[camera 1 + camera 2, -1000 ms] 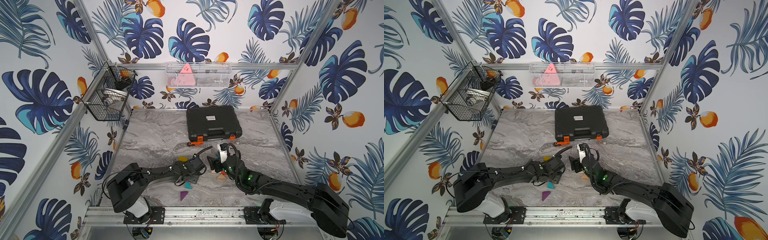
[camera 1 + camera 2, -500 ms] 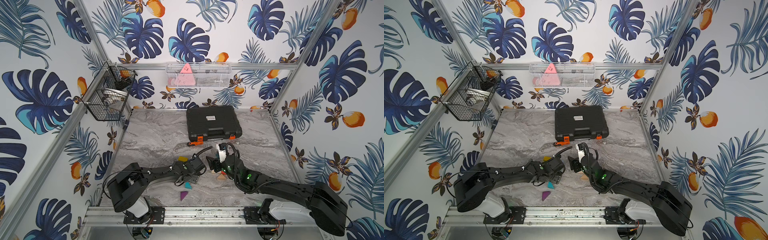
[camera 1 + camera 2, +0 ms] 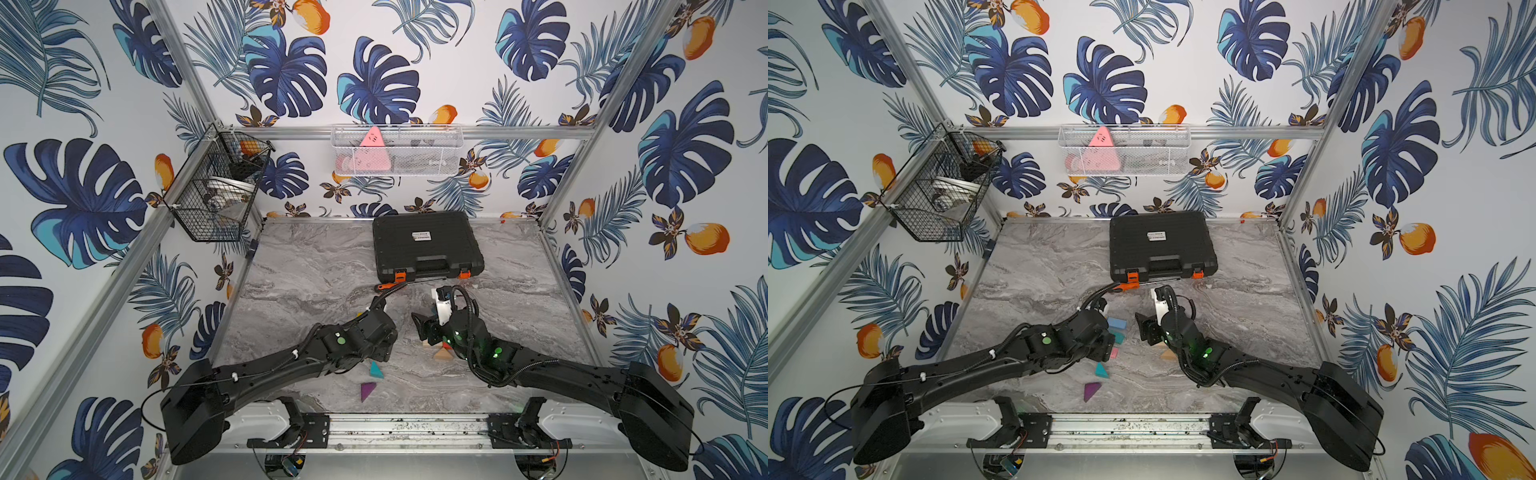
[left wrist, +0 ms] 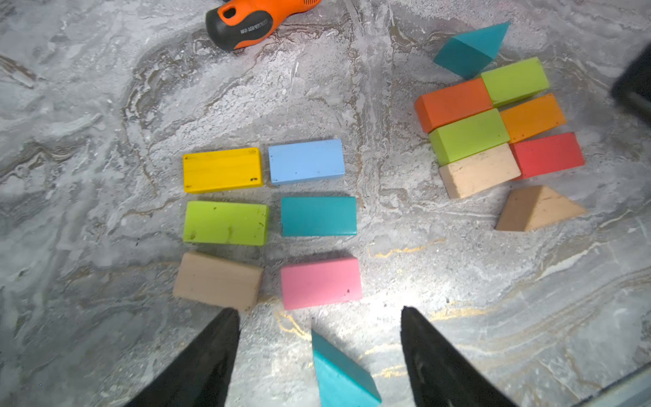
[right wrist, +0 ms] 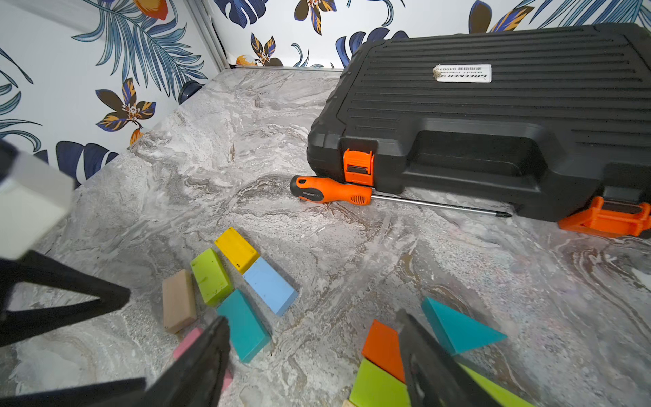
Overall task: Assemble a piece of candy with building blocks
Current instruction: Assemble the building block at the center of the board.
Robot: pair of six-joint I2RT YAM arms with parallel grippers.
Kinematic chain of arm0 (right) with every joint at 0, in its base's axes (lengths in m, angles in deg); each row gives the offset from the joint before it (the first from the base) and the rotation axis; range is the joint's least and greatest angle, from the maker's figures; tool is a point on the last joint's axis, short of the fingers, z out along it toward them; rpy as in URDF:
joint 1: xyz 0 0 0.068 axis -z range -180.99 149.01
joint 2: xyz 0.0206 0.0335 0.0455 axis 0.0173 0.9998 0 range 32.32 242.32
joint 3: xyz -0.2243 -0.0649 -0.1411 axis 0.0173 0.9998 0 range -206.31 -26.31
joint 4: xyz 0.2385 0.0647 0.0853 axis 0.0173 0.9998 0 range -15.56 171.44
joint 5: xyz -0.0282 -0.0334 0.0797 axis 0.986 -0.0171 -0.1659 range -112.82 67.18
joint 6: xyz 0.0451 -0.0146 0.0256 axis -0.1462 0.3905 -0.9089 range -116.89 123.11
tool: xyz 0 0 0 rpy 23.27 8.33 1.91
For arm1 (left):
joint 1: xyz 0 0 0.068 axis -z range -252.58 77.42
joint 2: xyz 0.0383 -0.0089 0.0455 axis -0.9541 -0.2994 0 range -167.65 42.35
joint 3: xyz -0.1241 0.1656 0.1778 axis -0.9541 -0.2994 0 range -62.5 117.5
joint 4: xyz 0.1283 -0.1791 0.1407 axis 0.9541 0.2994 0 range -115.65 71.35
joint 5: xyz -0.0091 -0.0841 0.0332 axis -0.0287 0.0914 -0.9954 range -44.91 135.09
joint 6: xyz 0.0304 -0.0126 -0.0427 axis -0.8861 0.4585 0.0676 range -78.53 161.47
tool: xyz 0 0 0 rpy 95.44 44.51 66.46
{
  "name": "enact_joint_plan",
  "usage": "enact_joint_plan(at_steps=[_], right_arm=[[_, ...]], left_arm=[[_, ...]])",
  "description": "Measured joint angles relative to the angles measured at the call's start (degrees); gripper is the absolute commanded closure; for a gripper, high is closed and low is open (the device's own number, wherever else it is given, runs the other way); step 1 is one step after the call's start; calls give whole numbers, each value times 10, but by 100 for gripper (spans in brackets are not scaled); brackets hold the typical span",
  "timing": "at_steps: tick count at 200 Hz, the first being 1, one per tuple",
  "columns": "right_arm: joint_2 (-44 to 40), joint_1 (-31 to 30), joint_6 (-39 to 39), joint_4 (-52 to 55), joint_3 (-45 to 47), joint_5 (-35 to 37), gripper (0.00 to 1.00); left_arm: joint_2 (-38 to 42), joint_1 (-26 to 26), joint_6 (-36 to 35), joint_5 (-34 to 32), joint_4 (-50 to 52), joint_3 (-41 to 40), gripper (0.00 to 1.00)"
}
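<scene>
Left hand (image 4: 318, 309) open, nothing between fingers (image 4: 208, 359)

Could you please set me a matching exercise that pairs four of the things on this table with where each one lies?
Things:
1. screwdriver
2. purple triangular block
3. red block
4. yellow block

Places:
A. packed tight against the orange block
B. of all the blocks, closest to the near edge of the table
C. beside the light blue block, with a small gap
D. along the front of the black case

Pairs: 1-D, 2-B, 3-A, 4-C
</scene>
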Motion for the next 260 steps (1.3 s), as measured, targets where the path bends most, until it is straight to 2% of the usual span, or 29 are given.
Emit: enact_joint_plan(at_steps=[25,65,91,144,179,260], right_arm=[[1,0,0,0,1,2,23],[2,2,0,0,1,3,23],[3,3,0,0,1,4,23],[3,3,0,-1,3,6,23],[5,4,0,-1,3,6,23],[9,5,0,-1,3,6,23]], left_arm=[[44,0,33,-1,35,-36,36],[90,0,78,2,67,-84,37],[63,0,92,13,64,-95,37],[-4,0,89,32,17,-98,28],[-43,-22,72,45,-5,-92,26],[-72,-55,31,72,-27,-86,22]])
